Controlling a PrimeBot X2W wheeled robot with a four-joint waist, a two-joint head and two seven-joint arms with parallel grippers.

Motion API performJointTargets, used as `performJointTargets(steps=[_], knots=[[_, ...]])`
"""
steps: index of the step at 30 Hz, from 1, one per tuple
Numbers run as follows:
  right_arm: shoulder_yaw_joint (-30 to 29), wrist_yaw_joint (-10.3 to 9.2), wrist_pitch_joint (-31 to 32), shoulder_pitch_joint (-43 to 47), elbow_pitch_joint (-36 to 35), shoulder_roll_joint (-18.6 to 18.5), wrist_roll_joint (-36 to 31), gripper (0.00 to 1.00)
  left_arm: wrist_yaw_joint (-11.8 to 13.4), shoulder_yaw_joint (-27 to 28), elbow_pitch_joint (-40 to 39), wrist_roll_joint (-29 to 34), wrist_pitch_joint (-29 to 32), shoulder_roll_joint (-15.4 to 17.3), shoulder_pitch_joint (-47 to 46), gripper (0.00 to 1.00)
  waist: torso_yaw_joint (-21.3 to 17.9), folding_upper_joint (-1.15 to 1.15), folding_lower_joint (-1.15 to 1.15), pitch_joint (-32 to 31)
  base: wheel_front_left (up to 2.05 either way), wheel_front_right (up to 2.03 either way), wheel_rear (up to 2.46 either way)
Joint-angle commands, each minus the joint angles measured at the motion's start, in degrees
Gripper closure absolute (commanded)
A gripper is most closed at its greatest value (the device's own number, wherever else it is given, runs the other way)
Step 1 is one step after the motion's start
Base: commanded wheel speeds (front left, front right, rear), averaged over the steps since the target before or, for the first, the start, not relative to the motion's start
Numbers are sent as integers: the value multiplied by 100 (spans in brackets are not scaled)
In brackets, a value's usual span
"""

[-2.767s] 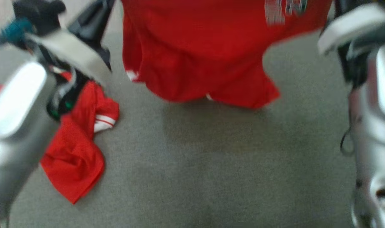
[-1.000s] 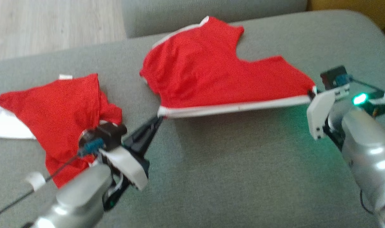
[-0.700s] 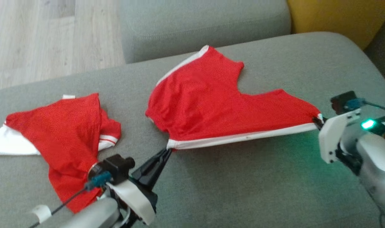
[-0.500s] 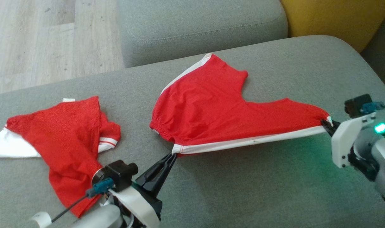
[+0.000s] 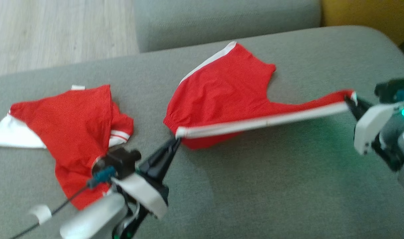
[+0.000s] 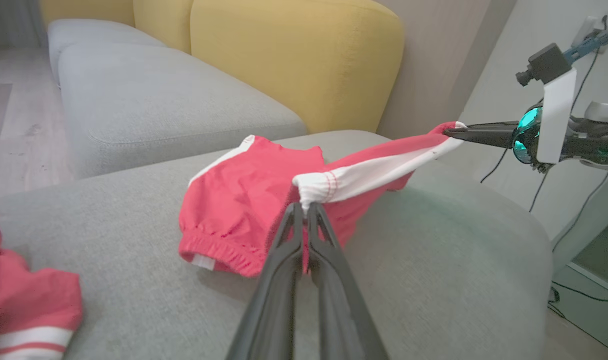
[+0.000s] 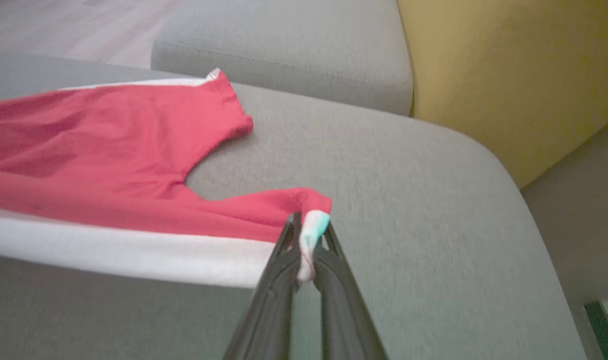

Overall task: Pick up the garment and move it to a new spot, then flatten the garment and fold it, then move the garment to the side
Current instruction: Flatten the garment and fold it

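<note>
The garment [image 5: 228,89] is a pair of red shorts with white side stripes, spread on the grey sofa seat [image 5: 248,186]. My left gripper [image 5: 176,141] is shut on one corner of its white-striped near edge, and my right gripper [image 5: 348,98] is shut on the other corner. That edge is lifted off the cushion and pulled taut between them. The left wrist view shows the left gripper [image 6: 304,206] pinching the white corner of the garment [image 6: 234,200], with the right gripper [image 6: 451,132] at the far end. In the right wrist view, the right gripper [image 7: 306,235] clamps a white corner of the garment [image 7: 99,135].
A second red garment with white trim [image 5: 69,132] lies crumpled on the seat at the left, near my left arm. A grey cushion [image 5: 222,16] sits behind, a yellow backrest [image 6: 294,55] at the far right, wooden floor [image 5: 55,30] at the far left.
Both grippers have lowered the striped edge toward the cushion and carried it farther away, so the near half of the garment now folds over toward the far half. The head camera has shifted slightly.
</note>
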Motion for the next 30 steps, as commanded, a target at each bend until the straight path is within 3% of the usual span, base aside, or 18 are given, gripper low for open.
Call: performJointTargets(steps=[1, 10, 18, 30], knots=[[-140, -6, -97, -309, -34, -132, -97, 100, 46, 369, -13, -31, -52, 169, -417, 100, 126, 0, -1, 190, 0, 0, 0], [-474, -6, -284, -1170, 329, 270, -569, 100, -130, 535, 413, -78, 35, -41, -1055, 100, 428, 0, -1, 764, 0, 0, 0], [-379, -6, -279, -2113, 840, 392, -970, 100, -261, 617, 823, -94, 234, -283, -1708, 100, 813, 0, -1, 1353, 0, 0, 0], [-110, -6, -377, -3075, 1726, 468, -1246, 100, -560, 404, 1648, 65, 339, -899, -2395, 100, 1378, 0, -1, 2082, 0, 0, 0]])
